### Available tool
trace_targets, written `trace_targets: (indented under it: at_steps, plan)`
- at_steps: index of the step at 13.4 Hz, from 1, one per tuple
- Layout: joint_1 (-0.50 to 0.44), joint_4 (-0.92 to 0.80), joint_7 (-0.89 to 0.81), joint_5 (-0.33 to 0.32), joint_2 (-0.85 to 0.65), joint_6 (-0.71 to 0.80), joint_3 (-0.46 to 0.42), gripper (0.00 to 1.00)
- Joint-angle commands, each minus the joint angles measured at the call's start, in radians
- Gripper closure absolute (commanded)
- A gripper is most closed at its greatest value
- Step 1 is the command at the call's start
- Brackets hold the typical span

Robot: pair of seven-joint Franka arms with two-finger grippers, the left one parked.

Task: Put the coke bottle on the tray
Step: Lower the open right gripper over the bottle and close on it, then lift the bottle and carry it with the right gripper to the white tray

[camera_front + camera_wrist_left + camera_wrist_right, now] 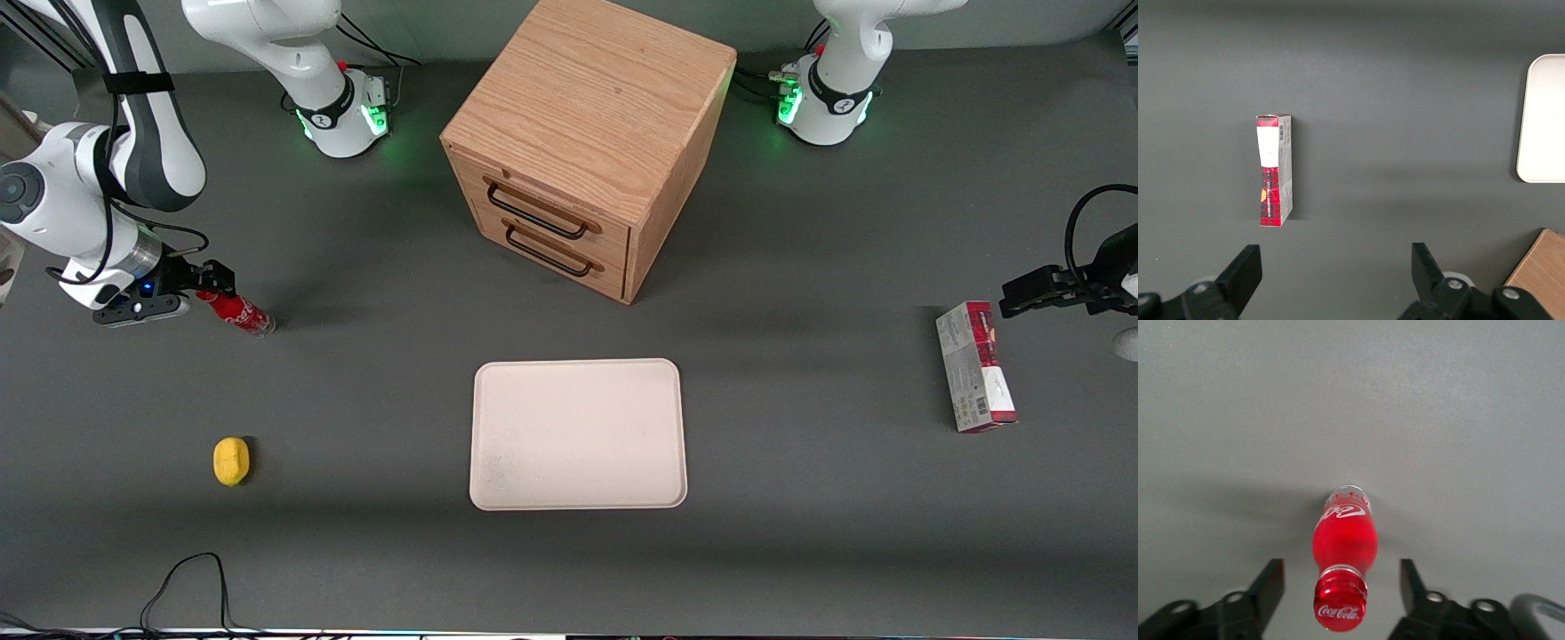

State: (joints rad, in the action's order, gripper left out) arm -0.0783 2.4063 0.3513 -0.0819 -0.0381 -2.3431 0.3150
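Note:
The coke bottle [238,313] is small and red with a red cap and a white script logo. It stands on the grey table toward the working arm's end. In the right wrist view the coke bottle [1345,543] has its cap nearest the camera and its clear base on the table. My gripper [216,280] is open, with one finger on each side of the bottle's neck and cap and a gap on both sides; the gripper [1340,570] touches nothing. The cream-white tray [578,434] lies flat at the table's middle, nearer the front camera than the bottle, with nothing on it.
A wooden two-drawer cabinet [578,151] stands at the table's middle, farther from the front camera than the tray. A yellow lemon [231,461] lies nearer the front camera than the bottle. A red-and-white carton [975,366] lies toward the parked arm's end.

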Motion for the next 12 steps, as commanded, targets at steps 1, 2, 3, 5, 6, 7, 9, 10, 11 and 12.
trace_targets:
  at_steps: [1, 2, 3, 5, 6, 7, 9, 10, 11, 12]
  plan:
    - [-0.006, 0.01, -0.006, 0.013, -0.016, -0.007, 0.004, 1.0]
    - [-0.006, 0.01, -0.006, 0.013, -0.017, -0.002, 0.004, 1.0]
    - [-0.006, 0.008, -0.006, 0.013, -0.017, 0.005, 0.004, 1.0]
    - [-0.006, 0.008, -0.006, 0.013, -0.02, 0.007, 0.004, 1.0]
    - [-0.006, 0.005, -0.008, 0.013, -0.023, 0.008, 0.004, 1.0]
    - [-0.006, 0.001, -0.009, 0.013, -0.026, 0.021, 0.004, 1.0]
    - [-0.006, -0.076, -0.017, 0.013, -0.036, 0.121, -0.002, 1.0]
    - [-0.008, -0.157, -0.032, 0.013, -0.034, 0.224, -0.008, 1.0]
    - [-0.027, -0.258, -0.037, 0.013, -0.023, 0.337, -0.011, 1.0]
    - [-0.053, -0.367, -0.038, 0.019, -0.013, 0.452, -0.011, 1.0]
